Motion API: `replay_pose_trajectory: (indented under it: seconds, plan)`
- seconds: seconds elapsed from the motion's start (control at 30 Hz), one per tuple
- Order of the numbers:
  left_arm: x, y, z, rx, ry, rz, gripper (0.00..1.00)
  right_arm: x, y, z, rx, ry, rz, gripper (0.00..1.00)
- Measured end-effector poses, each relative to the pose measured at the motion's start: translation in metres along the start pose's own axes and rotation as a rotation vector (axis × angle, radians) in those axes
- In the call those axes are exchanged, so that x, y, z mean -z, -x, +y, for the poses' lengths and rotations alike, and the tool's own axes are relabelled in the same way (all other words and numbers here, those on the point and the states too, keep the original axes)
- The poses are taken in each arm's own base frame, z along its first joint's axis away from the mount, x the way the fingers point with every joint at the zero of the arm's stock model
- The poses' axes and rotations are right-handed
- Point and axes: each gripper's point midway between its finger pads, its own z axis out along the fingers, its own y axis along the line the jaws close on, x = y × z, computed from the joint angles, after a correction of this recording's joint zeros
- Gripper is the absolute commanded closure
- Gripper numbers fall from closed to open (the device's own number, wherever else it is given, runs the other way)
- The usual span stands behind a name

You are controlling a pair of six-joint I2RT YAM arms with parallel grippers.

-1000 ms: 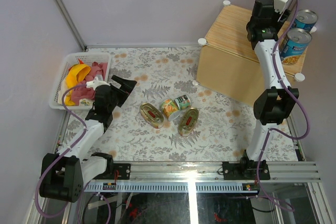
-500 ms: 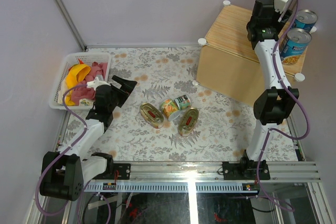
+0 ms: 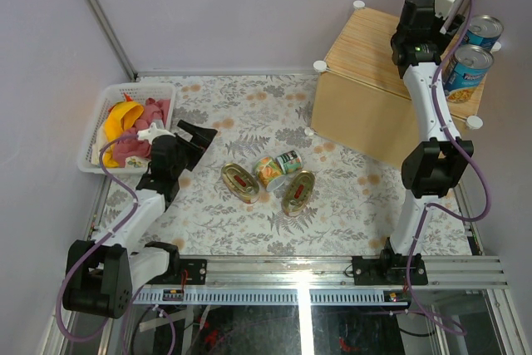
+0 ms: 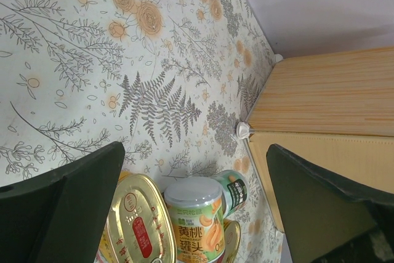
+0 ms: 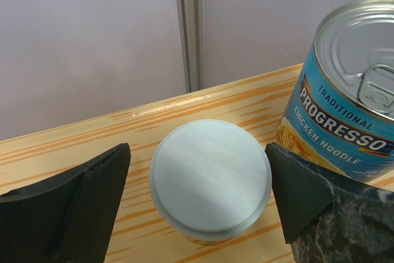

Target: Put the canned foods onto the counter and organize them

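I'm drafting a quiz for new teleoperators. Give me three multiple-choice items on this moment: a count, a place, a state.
1. Tins on the floral cloth: A two; B four; C six.
2. The pale-lidded small can between the right gripper's fingers: A on the counter; B on the floral cloth; C in mid-air.
3. The right gripper: A shut on it; B open; C out of view.
B: two oval gold tins, two small cans. A: bamboo grain surrounds it. B: gaps beside the lid.

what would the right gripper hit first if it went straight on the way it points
Likely the small pale-lidded metal can on the light wooden counter, centred between the right gripper's open fingers.
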Motion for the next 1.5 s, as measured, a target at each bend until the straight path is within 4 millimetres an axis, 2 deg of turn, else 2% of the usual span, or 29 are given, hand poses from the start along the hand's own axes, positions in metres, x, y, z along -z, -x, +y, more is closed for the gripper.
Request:
replay_pose_trajectory:
  seconds: [0.27,0.7,0.83,0.93,1.03,1.2,1.33,1.5]
  plan:
    - [0.000,-0.005,0.007,0.013,0.011,0.007,0.00,0.006,0.009,0.008,0.029,0.019,-0.028,0.02]
    - [0.004,-0.004,0.005,0.017,-0.009,-0.002,0.00,0.023,0.036,0.023,0.043,0.043,-0.104,0.02]
    - [0.007,-0.004,0.004,0.022,-0.018,-0.005,0.00,0.032,0.048,0.022,0.048,0.050,-0.130,0.02]
    - [0.009,-0.004,0.003,0.025,-0.025,-0.008,0.00,0.048,0.061,0.026,0.051,0.078,-0.163,0.03]
    - [0.011,-0.003,0.001,0.031,-0.032,-0.012,0.00,0.084,0.072,0.045,0.067,0.174,-0.208,0.03]
    - [0.017,-0.003,0.000,0.039,-0.047,-0.021,0.00,0.184,0.073,0.113,0.092,0.523,-0.269,0.05]
    - [0.022,-0.003,0.000,0.043,-0.058,-0.028,0.00,0.269,0.046,0.155,0.129,0.797,-0.262,0.05]
    - [0.026,-0.005,0.003,0.054,-0.060,-0.032,0.00,0.342,0.007,0.180,0.184,1.010,-0.203,0.09]
